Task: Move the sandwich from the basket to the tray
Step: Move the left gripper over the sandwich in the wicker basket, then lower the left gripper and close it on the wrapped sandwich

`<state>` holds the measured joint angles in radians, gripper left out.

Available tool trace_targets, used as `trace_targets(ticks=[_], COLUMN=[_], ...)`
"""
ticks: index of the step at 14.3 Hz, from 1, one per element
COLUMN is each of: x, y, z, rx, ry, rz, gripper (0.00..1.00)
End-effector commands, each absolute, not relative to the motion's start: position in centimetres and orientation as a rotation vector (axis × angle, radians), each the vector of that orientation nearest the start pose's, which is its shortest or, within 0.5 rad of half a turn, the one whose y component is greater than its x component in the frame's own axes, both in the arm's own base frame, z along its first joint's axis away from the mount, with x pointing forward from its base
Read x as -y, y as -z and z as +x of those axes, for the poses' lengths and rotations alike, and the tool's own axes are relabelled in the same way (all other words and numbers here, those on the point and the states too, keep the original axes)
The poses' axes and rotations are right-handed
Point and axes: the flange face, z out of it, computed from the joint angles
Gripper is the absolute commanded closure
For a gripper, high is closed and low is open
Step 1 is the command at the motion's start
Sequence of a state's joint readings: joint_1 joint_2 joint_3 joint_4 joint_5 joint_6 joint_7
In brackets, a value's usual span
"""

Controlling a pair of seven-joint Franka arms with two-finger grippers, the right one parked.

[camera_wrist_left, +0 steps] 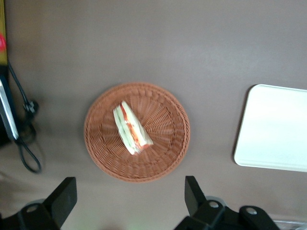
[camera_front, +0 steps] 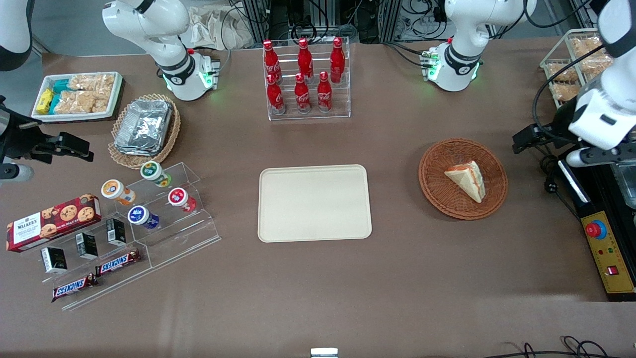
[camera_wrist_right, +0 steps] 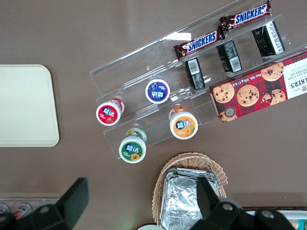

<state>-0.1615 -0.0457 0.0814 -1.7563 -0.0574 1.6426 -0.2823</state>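
Observation:
The sandwich [camera_front: 467, 180], a white bread wedge with red and green filling, lies in the round reddish-brown basket [camera_front: 431, 166]. The cream-beige tray [camera_front: 314, 203] lies flat at the table's middle, beside the basket toward the parked arm's end. My left gripper [camera_front: 526, 138] hovers above the table, beside the basket toward the working arm's end. In the left wrist view the gripper [camera_wrist_left: 128, 196] is open wide and holds nothing. That view also shows the sandwich [camera_wrist_left: 131, 128], the basket [camera_wrist_left: 163, 158] and the tray's edge [camera_wrist_left: 273, 129].
A rack of red cola bottles [camera_front: 305, 79] stands farther from the front camera than the tray. A tan basket with foil containers [camera_front: 144, 127], a clear stand with cups [camera_front: 159, 199] and a cookie box [camera_front: 52, 221] lie toward the parked arm's end. A yellow control box [camera_front: 608, 248] and cables [camera_wrist_left: 24, 143] lie near the basket.

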Motion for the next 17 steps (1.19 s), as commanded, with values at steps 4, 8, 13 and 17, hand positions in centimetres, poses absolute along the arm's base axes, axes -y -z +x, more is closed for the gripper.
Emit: trace_targets(ticks=[4, 8, 13, 17], x=[4.7, 4.7, 5.4, 5.1], y=[-47.9, -41.9, -36.6, -32.3], z=[50.1, 50.0, 49.8, 48.0], rx=[0.888, 1.285, 1.463, 1.486], ry=[-0.128, -0.103, -0.086, -0.046], rz=[-3.054, -2.894, -2.798, -2.798], gripper=[0.0, 0.0, 0.0, 0.0])
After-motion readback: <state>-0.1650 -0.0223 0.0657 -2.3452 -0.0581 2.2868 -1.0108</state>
